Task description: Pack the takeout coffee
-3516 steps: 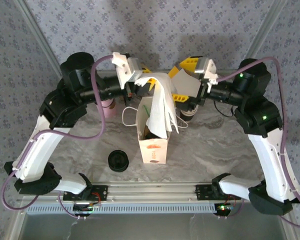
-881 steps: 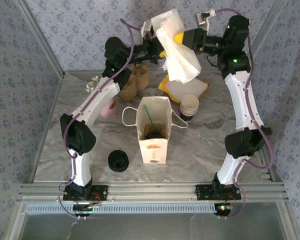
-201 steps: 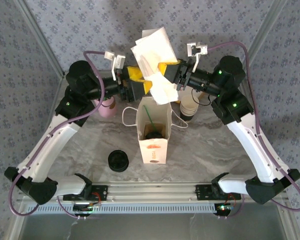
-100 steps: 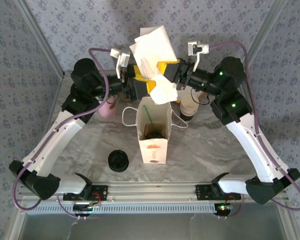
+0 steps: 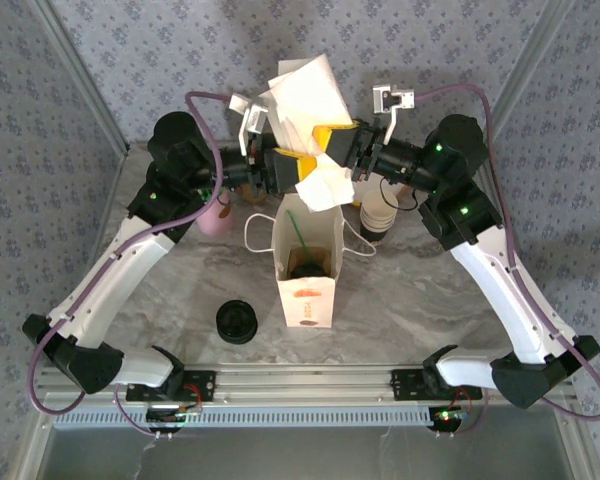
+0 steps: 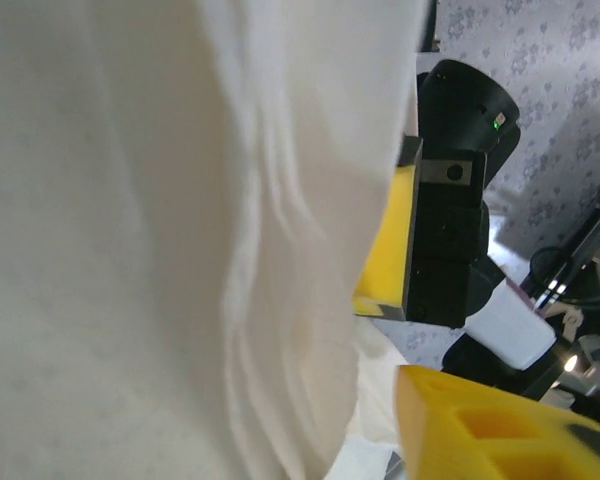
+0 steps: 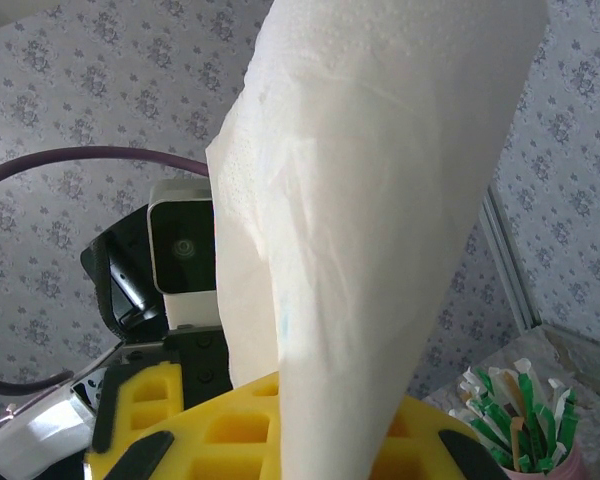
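Observation:
A bunch of white napkins [image 5: 305,100] hangs above the open white paper bag [image 5: 306,290]. My right gripper [image 5: 340,150] is shut on the napkins [image 7: 380,200], which rise from between its yellow fingers [image 7: 220,430]. My left gripper [image 5: 283,166] is at the napkins' lower part; the napkins [image 6: 180,240] cover one of its fingers, and the other yellow finger [image 6: 480,430] stands just beside them. Inside the bag a dark round lid [image 5: 308,266] and a green straw [image 5: 296,230] show; the takeout coffee's body is hidden.
A stack of lidless cream cups [image 5: 378,215] stands right of the bag. A pink cup [image 5: 217,216] with stirrers [image 7: 520,420] stands left of it. A low pile of black lids [image 5: 237,322] lies near the front left. Brown carriers sit behind the napkins.
My left gripper has slid right up to the napkins and its jaws have opened wider. The napkins' lower edge has crumpled. The right arm has moved too.

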`<state>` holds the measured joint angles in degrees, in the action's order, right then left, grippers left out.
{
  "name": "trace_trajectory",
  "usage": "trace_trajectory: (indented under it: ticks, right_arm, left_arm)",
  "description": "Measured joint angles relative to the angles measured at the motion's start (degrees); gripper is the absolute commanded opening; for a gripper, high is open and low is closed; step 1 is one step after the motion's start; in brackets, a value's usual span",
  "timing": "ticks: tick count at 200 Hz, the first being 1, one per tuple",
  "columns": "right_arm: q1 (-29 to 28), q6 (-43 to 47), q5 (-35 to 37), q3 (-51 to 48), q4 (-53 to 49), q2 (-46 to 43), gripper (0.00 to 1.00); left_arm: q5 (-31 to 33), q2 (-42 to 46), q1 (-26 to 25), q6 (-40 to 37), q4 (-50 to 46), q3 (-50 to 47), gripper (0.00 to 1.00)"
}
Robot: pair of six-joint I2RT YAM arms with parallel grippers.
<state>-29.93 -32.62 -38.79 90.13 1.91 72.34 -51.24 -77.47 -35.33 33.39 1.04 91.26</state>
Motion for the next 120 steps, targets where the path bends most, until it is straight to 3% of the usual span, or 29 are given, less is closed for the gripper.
trace_trajectory:
  ticks: [41,71,89,120]
  right_arm:
    - [-0.1,0.0,0.0,0.0,-0.1,0.0,0.00]
    - [-0.1,0.1,0.0,0.0,-0.7,0.0,0.00]
    - [0.0,0.4,0.0,0.2,-1.9,0.0,0.13]
    - [1.6,2.7,-3.3,2.7,-8.6,0.1,0.44]
  left_arm:
    - [0.2,-0.4,0.0,-0.3,-1.3,0.9,0.08]
    - [0.4,-0.6,0.0,-0.8,-2.9,1.7,0.00]
    - [0.5,-0.6,0.0,-1.7,-4.4,2.0,0.00]
    - [1.0,-0.6,0.0,-7.5,-11.1,4.0,0.00]
